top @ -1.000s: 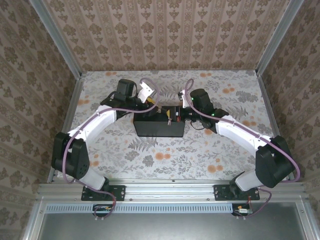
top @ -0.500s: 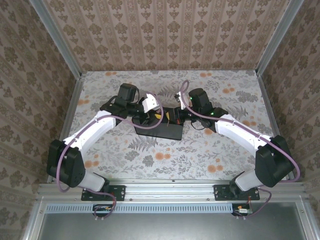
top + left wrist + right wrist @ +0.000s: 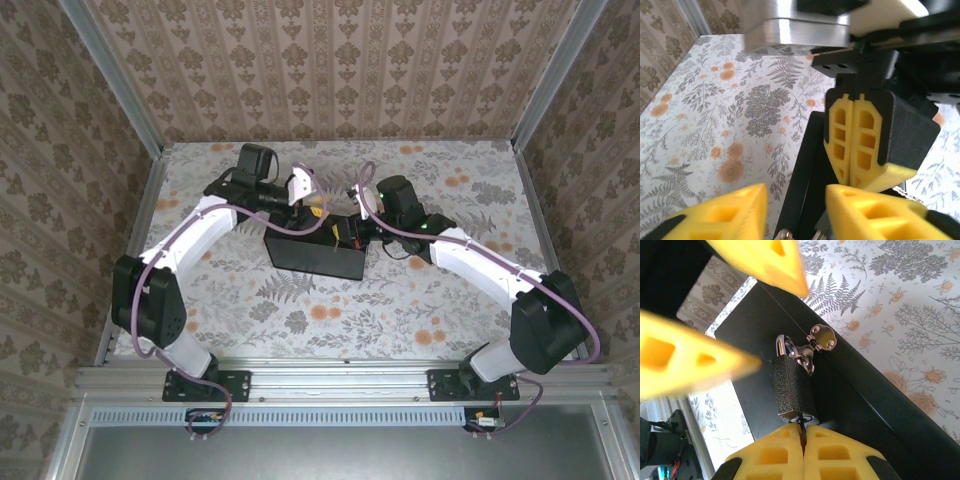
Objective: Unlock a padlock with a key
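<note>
A dark, textured padlock (image 3: pixel 790 385) hangs by its silver shackle from the hasp (image 3: pixel 812 347) on a black box (image 3: pixel 315 258). My right gripper (image 3: pixel 803 431) is just below the lock, shut on the thin key (image 3: pixel 800 423), whose blade sits in the lock's bottom. My left gripper (image 3: pixel 796 210) hovers over the box's far edge, close to the lock. Its yellow fingers (image 3: pixel 720 212) stand apart with nothing between them. In the left wrist view, the right gripper's fingers (image 3: pixel 852 140) press together straight ahead.
The box lies mid-table on a floral cloth (image 3: pixel 300 320), with both arms arching over it from left and right. Patterned walls and metal frame posts (image 3: pixel 145 215) close in the table on three sides. The left fingers (image 3: pixel 765 260) loom blurred above the lock.
My left gripper dipped down over the box, then drew back toward the far edge with its jaws as wide as before. The box has turned slightly. The right gripper has stayed at the padlock.
</note>
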`<state>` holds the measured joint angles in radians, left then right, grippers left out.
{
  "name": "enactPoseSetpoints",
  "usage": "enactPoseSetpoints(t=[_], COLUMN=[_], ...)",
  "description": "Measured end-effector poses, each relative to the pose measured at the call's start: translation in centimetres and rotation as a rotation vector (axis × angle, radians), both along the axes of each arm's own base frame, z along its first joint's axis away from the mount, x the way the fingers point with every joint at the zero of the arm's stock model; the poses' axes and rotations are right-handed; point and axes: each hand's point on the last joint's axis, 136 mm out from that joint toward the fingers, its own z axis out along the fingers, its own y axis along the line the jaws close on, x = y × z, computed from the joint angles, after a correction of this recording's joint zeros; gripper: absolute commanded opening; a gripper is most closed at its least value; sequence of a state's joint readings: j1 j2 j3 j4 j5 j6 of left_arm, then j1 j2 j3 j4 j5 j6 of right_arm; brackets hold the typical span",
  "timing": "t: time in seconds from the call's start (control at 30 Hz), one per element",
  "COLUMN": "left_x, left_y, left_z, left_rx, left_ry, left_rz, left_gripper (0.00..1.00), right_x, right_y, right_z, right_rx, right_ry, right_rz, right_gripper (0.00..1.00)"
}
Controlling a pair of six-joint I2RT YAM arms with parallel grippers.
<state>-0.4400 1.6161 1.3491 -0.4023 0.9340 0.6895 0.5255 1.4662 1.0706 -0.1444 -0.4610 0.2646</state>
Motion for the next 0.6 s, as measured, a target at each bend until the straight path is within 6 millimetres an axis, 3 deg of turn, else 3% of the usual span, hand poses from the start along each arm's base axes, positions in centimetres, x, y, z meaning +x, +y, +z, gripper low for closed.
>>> enactPoseSetpoints(t=[0.07,0.17,0.2,0.3,0.33,0.43,0.6], left_x=[0.6,0.5,0.1,-0.6,-0.8,-1.6,-3.0], left_y=[1.0,2.2,2.2,2.2,2.0,1.2,-1.5], left_z=[-0.1,-0.4,-0.3,0.6,0.9,1.3,0.4], left_rx=[-0.013,-0.018,-0.023,-0.052,-0.063,-0.076,-0.052], left_ry=[0.02,0.033,0.034,0.011,0.004,-0.023,-0.051], left_rz=[0.037,0.071,0.074,0.069,0.061,0.019,-0.087], left_gripper=[0.25,0.24,0.26,0.52,0.55,0.59,0.6], right_x=[0.1,0.2,0.2,0.2,0.1,0.1,0.1], right_y=[-0.2,-0.5,-0.6,-0.9,-1.0,-1.1,-1.1], right_z=[0.0,0.1,0.2,0.4,0.4,0.3,0.3], right_rx=[-0.01,-0.019,-0.022,-0.031,-0.033,-0.047,-0.069], right_ry=[0.0,0.01,0.015,0.031,0.034,0.026,-0.013], right_rz=[-0.003,-0.008,-0.011,-0.016,-0.017,-0.009,0.019], right_gripper=[0.0,0.0,0.0,0.0,0.0,0.0,0.0])
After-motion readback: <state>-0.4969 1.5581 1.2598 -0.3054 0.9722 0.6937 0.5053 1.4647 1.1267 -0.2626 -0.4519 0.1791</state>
